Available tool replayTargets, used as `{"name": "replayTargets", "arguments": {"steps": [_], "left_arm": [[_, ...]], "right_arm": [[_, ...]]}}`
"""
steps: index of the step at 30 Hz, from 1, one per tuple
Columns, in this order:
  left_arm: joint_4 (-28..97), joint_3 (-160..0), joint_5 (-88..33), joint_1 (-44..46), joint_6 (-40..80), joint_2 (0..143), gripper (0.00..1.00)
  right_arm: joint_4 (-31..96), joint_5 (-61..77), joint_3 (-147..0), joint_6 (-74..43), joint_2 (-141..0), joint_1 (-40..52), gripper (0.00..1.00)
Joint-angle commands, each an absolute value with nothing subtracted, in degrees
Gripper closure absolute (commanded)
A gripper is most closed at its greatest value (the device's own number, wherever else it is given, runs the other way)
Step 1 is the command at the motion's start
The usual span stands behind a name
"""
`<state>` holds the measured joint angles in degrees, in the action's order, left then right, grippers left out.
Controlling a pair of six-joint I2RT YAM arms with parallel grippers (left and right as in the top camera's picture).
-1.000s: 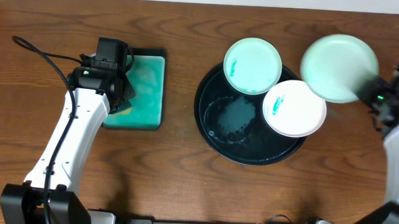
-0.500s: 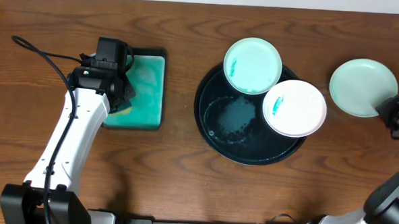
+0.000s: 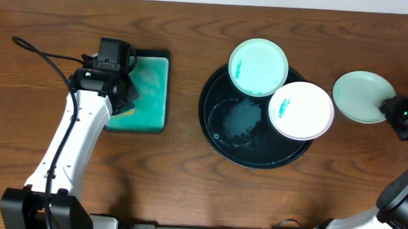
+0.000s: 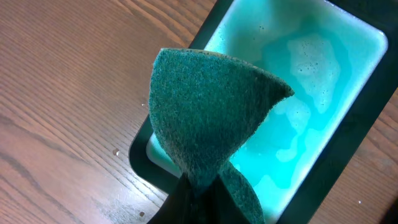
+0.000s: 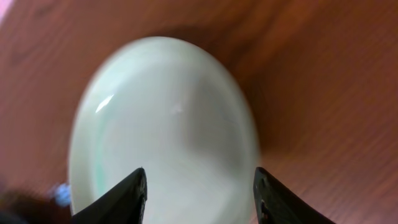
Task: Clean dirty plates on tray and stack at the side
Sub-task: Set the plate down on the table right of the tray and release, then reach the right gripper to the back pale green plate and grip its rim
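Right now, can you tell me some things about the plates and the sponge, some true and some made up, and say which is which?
1. Two plates rest on the black tray. True: a mint plate and a white plate.
2. The left hand is empty. False: it pinches a green sponge.
3. The white plate has a teal smear on it. True.
4. The third plate lies left of the tray. False: the pale green plate is on the table to the tray's right, by the right hand.
5. The right hand's fingers are squeezed shut. False: they stand wide apart.
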<state>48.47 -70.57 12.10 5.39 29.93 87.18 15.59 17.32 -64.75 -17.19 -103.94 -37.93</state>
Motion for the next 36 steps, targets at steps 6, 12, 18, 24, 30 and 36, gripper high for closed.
{"name": "replayTargets", "arguments": {"steps": [6, 12, 18, 24, 30, 36], "left_arm": [[48.4, -70.3, 12.4, 5.1, 29.4, 87.0, 0.93], [48.4, -70.3, 12.4, 5.1, 29.4, 87.0, 0.93], [48.4, -70.3, 12.4, 5.2, 29.4, 87.0, 0.93], [48.6, -70.3, 12.4, 5.2, 29.4, 87.0, 0.93], [48.6, -70.3, 12.4, 5.2, 29.4, 87.0, 0.93], [48.6, -70.3, 12.4, 5.2, 29.4, 87.0, 0.93]], "right_arm": [[30.9, 23.7, -84.9, -8.9, -99.8, -28.4, 0.53], [41.7, 9.5, -95.1, 0.4, -101.0, -13.1, 0.47], [38.4, 0.4, -95.2, 2.4, -106.1, -2.2, 0.50], [40.3, 3.9, -99.7, 2.4, -118.5, 2.7, 0.38], [48.2, 6.3, -111.3, 2.5, -128.5, 3.1, 0.40], [48.3, 6.3, -112.1, 4.4, -131.5, 3.3, 0.40]]}}
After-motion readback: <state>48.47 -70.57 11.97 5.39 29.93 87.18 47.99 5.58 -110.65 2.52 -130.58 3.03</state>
